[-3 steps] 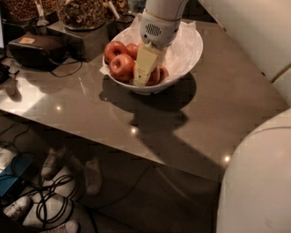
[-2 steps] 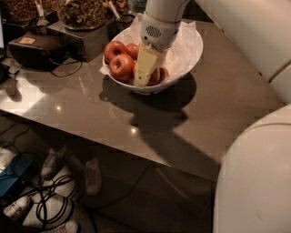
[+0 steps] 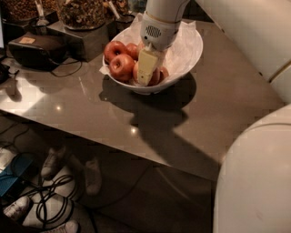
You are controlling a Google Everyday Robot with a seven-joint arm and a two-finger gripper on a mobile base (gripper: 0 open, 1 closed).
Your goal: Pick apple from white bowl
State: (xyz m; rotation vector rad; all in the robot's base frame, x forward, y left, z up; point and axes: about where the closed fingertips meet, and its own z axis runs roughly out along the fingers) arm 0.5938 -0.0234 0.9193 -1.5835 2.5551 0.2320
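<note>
The white bowl (image 3: 188, 54), lined with crinkled white paper, stands on the brown table (image 3: 213, 113) at the back centre. Several red apples lie in its left half, among them one at the left rim (image 3: 114, 49) and one in front (image 3: 121, 67). My gripper (image 3: 145, 78) reaches down from above into the bowl. Its pale yellow tip lies against an apple (image 3: 157, 75) near the bowl's front wall and hides most of it. The white arm (image 3: 163, 18) covers the bowl's middle.
Dark glass jars of granola (image 3: 82, 12) stand behind the bowl at the left. A black device (image 3: 36, 51) with a cable lies at the table's left. My white body (image 3: 254, 182) fills the lower right. Cables and shoes (image 3: 52, 161) lie on the floor below the table's front edge.
</note>
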